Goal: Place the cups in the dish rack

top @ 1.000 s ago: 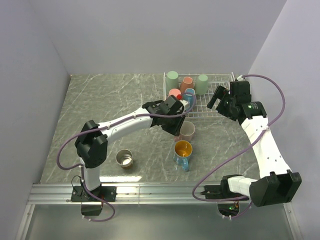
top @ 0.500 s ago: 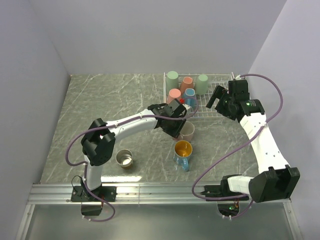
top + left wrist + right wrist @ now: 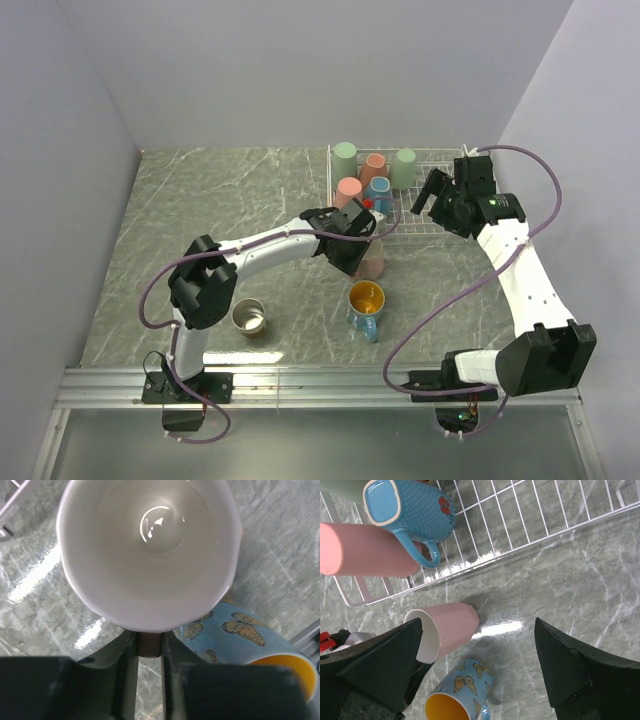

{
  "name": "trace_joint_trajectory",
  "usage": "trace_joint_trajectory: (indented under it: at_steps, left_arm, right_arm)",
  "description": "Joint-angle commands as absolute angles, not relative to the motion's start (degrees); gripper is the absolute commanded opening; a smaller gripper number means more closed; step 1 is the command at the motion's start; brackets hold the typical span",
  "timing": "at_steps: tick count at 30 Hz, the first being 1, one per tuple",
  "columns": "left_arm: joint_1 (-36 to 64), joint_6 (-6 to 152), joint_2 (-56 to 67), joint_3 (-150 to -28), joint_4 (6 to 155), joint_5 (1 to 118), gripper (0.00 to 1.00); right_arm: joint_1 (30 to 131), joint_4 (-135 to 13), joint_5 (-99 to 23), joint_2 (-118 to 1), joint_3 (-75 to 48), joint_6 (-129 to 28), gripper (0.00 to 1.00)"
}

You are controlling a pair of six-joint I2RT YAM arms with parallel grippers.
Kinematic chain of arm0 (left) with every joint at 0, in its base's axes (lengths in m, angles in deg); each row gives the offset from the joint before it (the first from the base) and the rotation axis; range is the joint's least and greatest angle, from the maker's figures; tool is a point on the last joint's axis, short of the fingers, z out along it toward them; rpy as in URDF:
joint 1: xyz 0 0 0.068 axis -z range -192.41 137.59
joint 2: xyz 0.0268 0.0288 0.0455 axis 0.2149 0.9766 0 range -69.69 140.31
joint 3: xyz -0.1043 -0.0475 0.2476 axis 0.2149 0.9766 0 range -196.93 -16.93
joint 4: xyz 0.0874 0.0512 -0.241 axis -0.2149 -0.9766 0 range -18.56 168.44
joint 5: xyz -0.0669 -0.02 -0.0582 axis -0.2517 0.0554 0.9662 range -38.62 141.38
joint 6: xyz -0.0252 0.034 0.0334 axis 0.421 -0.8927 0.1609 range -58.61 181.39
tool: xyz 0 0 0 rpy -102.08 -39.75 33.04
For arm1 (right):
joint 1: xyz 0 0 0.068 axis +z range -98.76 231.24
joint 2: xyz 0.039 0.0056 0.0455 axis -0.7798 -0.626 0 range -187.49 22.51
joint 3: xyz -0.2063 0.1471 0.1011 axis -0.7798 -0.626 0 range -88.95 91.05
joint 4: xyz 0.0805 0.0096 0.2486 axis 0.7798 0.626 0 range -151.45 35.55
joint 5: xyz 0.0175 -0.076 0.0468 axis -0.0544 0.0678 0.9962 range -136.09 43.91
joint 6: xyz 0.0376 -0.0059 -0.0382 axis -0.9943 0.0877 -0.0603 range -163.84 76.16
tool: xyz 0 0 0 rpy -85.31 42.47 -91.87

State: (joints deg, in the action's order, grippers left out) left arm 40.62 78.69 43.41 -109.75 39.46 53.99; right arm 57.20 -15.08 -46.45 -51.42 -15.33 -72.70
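Observation:
My left gripper [image 3: 360, 250] is shut on the rim of the pale pink cup [image 3: 373, 263], which stands upright just in front of the white wire dish rack [image 3: 440, 222]. In the left wrist view the cup's white inside [image 3: 150, 550] fills the frame and the fingers [image 3: 127, 652] clamp its lower rim. The rack holds two mint green cups [image 3: 345, 155] [image 3: 404, 168], a brownish cup [image 3: 374, 165], a salmon pink cup [image 3: 349, 188] and a blue mug [image 3: 378, 190]. My right gripper [image 3: 437, 195] is open and empty over the rack's right part. The right wrist view shows the pale pink cup [image 3: 447, 627].
A blue butterfly mug with an orange-gold inside [image 3: 365, 303] stands on the table just in front of the held cup, close to the left fingers [image 3: 240, 630]. A shiny steel cup [image 3: 248, 317] stands near the left arm's base. The rack's right half [image 3: 530, 515] is bare wire.
The pale pink cup is still upright, and my left gripper has closed on its rim. The right gripper has shifted slightly farther back over the rack.

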Motion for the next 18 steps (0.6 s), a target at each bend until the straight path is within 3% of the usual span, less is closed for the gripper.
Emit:
trace_joint_trajectory:
  at_steps: [1,4,18]
  left_arm:
    - [40.7,77.9,43.8,-111.2,40.4,55.0,0.12]
    - [40.7,78.6,43.6,-110.6,40.7,55.1,0.00]
    - [40.6,79.9,38.6,-118.3,36.6,55.4,0.00]
  right_arm:
    - [56.8,-16.5,-46.2,-51.1,-14.1,-72.2,0.99]
    - [57.0,-17.6,-46.3,-50.2,-15.9,-72.3,1.00]
    - [56.8,-17.9,-46.3,-46.8,-17.5,-72.7,1.00]
